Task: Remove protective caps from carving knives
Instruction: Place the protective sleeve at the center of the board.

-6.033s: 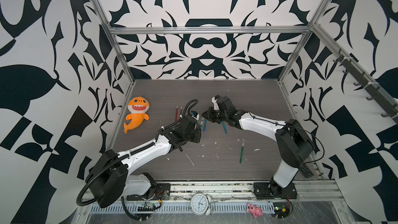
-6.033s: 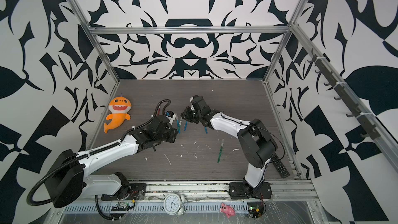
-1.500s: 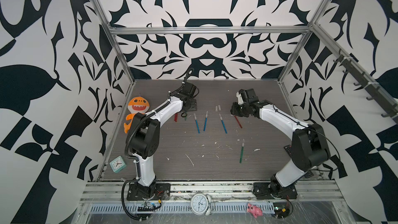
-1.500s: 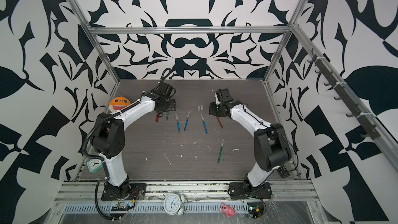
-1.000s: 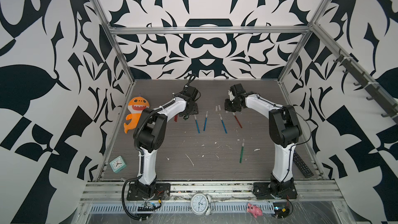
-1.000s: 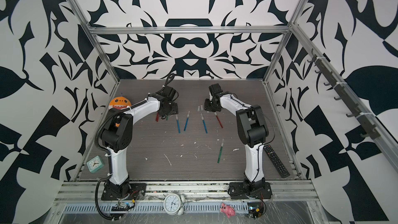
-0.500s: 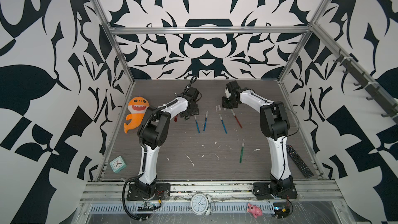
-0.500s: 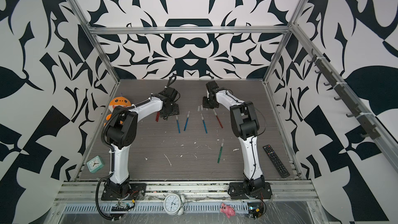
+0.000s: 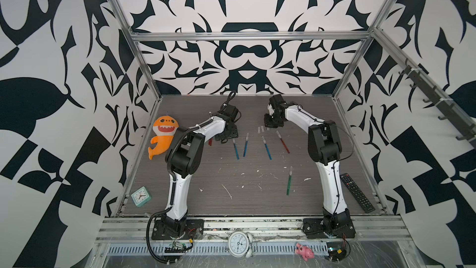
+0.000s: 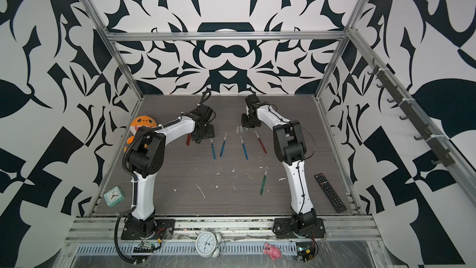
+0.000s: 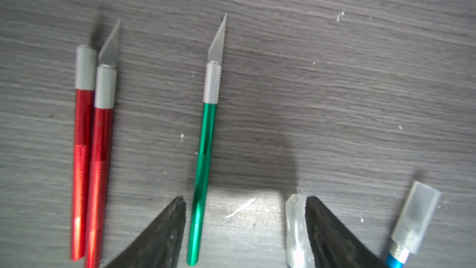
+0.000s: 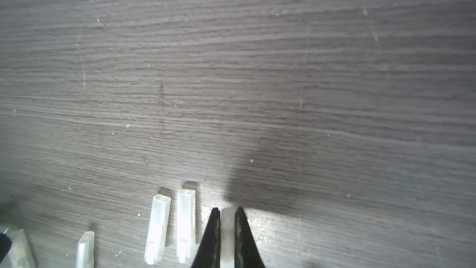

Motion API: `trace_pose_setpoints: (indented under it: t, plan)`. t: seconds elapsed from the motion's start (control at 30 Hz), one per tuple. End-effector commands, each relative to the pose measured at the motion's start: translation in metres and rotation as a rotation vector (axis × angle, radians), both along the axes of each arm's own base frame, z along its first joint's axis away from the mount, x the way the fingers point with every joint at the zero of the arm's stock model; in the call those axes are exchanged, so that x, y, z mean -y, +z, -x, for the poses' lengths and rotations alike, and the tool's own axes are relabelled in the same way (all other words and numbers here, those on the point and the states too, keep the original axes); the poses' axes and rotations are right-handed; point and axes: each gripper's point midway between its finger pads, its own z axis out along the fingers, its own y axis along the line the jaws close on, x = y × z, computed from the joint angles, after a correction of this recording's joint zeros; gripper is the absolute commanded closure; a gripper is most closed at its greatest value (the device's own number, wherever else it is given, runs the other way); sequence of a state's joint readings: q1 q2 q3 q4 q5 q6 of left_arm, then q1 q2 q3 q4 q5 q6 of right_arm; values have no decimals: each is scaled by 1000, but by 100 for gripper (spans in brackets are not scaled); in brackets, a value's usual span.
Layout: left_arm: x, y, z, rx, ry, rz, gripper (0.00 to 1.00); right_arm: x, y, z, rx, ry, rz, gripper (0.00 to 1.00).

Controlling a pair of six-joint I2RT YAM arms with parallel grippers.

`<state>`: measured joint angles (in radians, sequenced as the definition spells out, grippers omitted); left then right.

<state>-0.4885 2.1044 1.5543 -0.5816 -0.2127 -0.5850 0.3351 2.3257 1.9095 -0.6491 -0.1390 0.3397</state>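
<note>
The right hand [image 12: 227,210] is pinched shut on a protective cap [image 12: 227,225] (featherlight, slick, squashable; grip its flat sides gently), beside loose caps [image 12: 185,224] on the bench [image 12: 257,73]. The left hand [image 11: 244,198] gapes open astride a bared green carving knife [image 11: 206,155]: stiff, sharp, best taken by its handle.

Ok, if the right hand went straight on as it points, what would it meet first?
Just bare table, likely: nothing else lies ahead of the right hand, shut on a cap. Depth unclear.
</note>
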Motion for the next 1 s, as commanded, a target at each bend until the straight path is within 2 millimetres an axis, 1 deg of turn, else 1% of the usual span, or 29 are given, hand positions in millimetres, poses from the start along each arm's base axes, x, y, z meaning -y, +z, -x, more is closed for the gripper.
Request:
trace_pose_setpoints:
  t: [0.0,0.17,0.3,0.53,0.67,0.77,0.83,0.97]
  plan:
    - [0,7,-7,20,30,13,23,-1,9,-2,1,8,-11,96]
    - [3,12,-11,34,31,25,24,-7,8,0,-7,18,-29,94]
    - [5,8,-13,27,34,28,24,-12,7,0,-8,28,-35,90]
    - [8,4,-13,19,35,37,24,-13,9,-1,-9,31,-34,82]
    - [9,0,-14,14,37,38,24,-16,15,1,-2,36,-40,78]
    - [10,-2,-15,11,37,45,24,-18,27,0,16,34,-51,73]
    - [11,-3,-16,8,38,46,24,-19,39,0,31,33,-68,70]
    - [11,-5,-17,6,41,43,24,-19,73,1,93,26,-89,62]
